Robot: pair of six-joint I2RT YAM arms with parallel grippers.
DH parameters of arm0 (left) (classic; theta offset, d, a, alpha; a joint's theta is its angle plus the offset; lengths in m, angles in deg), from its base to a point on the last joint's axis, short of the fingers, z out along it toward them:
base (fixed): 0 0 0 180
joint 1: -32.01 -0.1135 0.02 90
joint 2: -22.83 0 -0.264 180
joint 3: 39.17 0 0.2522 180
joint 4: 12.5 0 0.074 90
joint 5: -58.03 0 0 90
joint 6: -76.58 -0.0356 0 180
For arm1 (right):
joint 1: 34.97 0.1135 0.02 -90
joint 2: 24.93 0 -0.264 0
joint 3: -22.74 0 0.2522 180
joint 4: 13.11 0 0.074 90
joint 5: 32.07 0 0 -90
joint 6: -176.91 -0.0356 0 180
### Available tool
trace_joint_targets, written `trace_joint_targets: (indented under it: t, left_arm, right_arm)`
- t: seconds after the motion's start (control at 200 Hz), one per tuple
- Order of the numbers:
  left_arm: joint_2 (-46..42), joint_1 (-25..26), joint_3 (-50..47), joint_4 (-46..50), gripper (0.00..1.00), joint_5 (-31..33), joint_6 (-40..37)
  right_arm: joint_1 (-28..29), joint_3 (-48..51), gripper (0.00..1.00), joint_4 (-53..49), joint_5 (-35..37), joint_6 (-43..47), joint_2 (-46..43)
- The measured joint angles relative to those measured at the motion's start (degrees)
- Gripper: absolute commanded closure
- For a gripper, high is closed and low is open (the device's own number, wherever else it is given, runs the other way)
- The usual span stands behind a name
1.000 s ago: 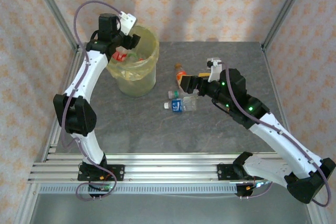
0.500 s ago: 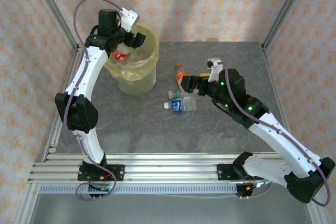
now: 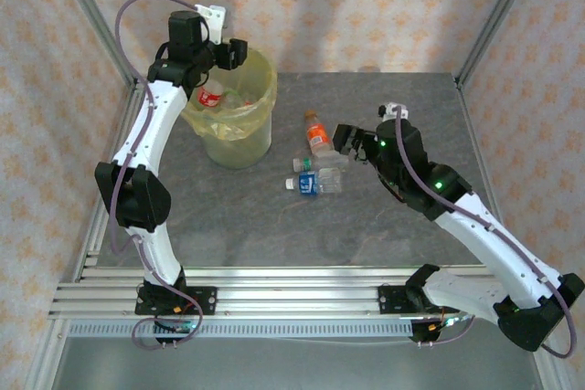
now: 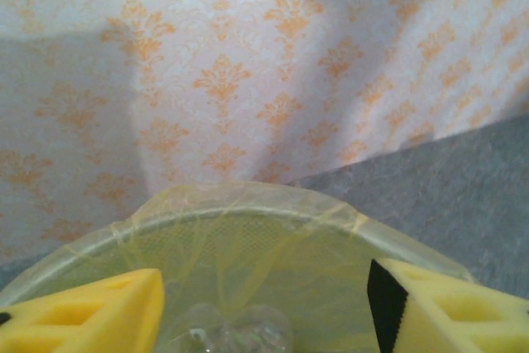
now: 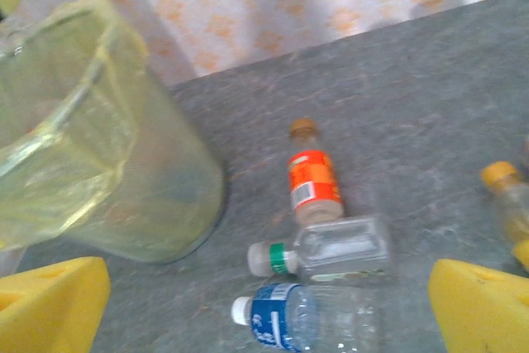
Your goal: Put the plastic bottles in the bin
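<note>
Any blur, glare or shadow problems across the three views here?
Top external: sharp, evenly lit, soft shadows on the back wall. Left wrist: the bin rim is close and soft; a grey shadow covers that wall at left. Right wrist: whole frame slightly blurred, labels on the bottles unreadable. No harsh glare anywhere.

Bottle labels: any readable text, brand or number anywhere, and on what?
No text can be read.
Label print on the orange-label bottle: blurred.
Label print on the blue-label bottle: blurred.
Nothing discernible on the green-cap bottle.
Label on the red-label bottle in the bin: too small.
</note>
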Motion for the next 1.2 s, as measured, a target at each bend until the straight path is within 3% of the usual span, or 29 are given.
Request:
trace_joint_targets:
  t: [0.45, 0.826, 1.201]
  left_arm:
    - [0.5, 0.0, -4.3, -5.7, 0.45, 2.6, 3.8]
    - [8.5, 0.0, -2.5, -15.8, 0.36, 3.4, 5.6]
    - [7.6, 0.0, -2.5, -14.6, 0.18, 4.1, 9.1]
  right_arm:
    - [-1.0, -0.4, 0.01, -5.6, 5.6, -4.2, -0.5]
    - [-2.1, -1.2, 0.01, -7.2, 5.6, -4.9, -0.7]
    - [-3.9, -2.4, 0.01, -10.4, 6.2, -6.8, 0.0]
